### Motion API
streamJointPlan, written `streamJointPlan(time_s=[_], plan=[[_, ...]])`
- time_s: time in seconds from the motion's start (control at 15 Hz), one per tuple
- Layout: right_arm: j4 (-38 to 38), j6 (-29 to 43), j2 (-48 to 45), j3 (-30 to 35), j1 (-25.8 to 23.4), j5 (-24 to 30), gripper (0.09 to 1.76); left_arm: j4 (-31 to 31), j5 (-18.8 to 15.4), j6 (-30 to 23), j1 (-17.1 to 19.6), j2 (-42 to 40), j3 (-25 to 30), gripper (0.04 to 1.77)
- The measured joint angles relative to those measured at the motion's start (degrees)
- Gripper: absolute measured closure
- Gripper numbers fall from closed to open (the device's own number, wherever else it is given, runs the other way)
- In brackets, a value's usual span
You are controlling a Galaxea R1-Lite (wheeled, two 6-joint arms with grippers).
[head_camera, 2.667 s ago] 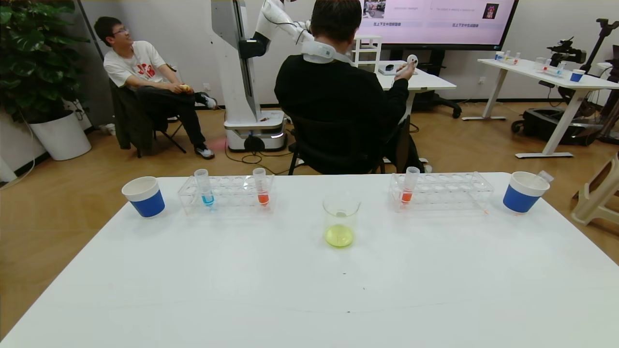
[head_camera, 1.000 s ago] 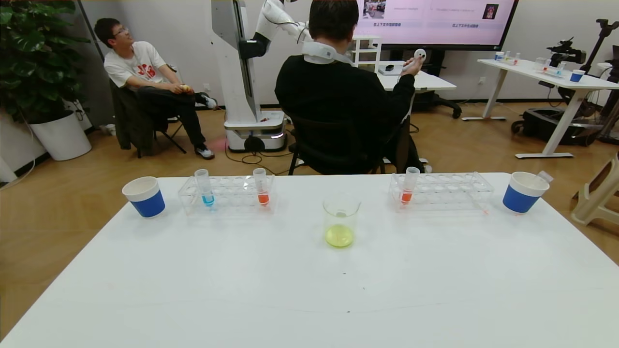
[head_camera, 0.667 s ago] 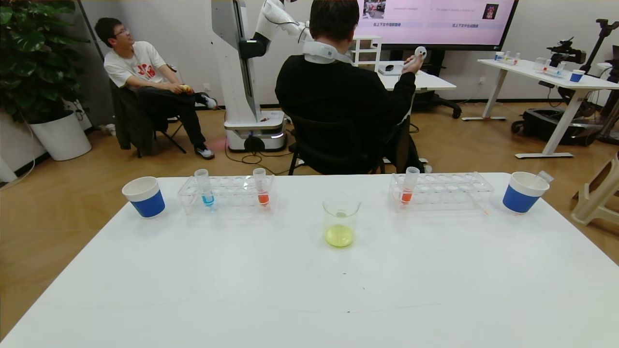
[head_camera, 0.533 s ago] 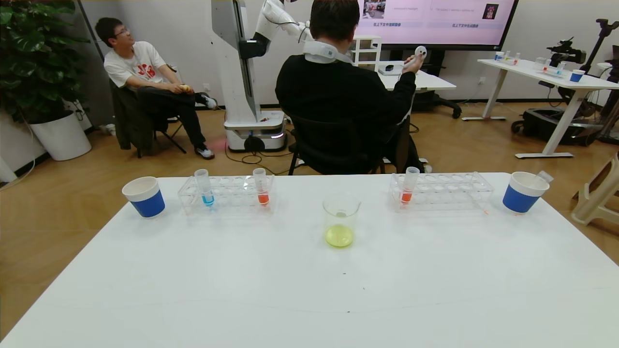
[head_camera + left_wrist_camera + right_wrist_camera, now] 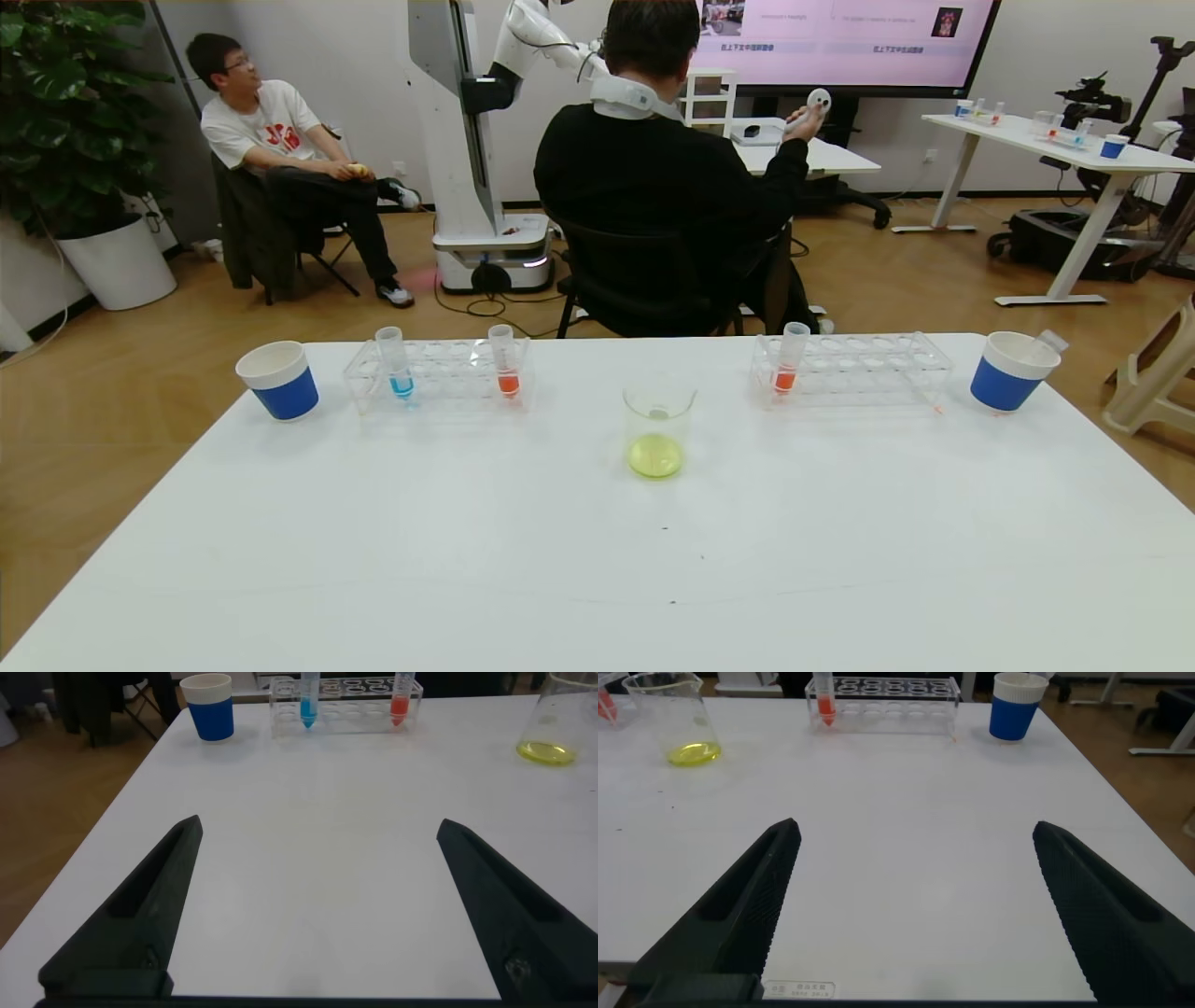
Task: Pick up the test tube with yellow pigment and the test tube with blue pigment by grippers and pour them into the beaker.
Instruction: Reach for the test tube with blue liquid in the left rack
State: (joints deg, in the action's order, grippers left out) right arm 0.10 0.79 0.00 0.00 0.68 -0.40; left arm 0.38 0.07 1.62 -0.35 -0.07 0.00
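The beaker (image 5: 658, 425) stands at the table's middle with yellow-green liquid in its bottom; it also shows in the left wrist view (image 5: 551, 723) and the right wrist view (image 5: 677, 723). The test tube with blue pigment (image 5: 398, 366) stands upright in the left clear rack (image 5: 439, 375) and shows in the left wrist view (image 5: 307, 698). No test tube with yellow pigment is in view. My left gripper (image 5: 319, 824) and right gripper (image 5: 915, 826) are open and empty, low over the near table, far from the racks. Neither shows in the head view.
Orange-red tubes stand in the left rack (image 5: 505, 364) and the right rack (image 5: 787, 362). Blue-and-white paper cups stand at far left (image 5: 277, 380) and far right (image 5: 1011, 371); a clear tube (image 5: 1052, 340) sticks out of the right cup. A person sits just beyond the table's far edge.
Nothing on the table has moved. The seated person beyond the table has raised a hand a little and shifted slightly.
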Motion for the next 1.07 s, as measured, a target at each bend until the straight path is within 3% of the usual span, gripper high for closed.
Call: streamJointPlan(time_s=[0.13,0.33,0.6,0.8,1.07], plan=[[0.0,0.0,0.0,0.0,0.0,-0.01,0.11,0.8,-0.07,0.02,0.0,0.05,-1.45,0.06],[0.0,-0.02,0.0,0.0,0.0,-0.01,0.11,1.63,-0.38,0.05,0.0,2.79,-8.02,0.06],[0.0,-0.02,0.0,0.0,0.0,0.0,0.11,-1.63,-0.76,-0.37,-0.99,16.21,-18.35,0.06],[0.0,0.0,0.0,0.0,0.0,0.0,0.11,-10.59,-0.84,-0.48,-1.32,30.96,-25.19,0.06],[0.0,-0.02,0.0,0.0,0.0,-0.01,0.11,-27.79,-0.84,-0.52,-1.35,51.99,-29.76,0.06]])
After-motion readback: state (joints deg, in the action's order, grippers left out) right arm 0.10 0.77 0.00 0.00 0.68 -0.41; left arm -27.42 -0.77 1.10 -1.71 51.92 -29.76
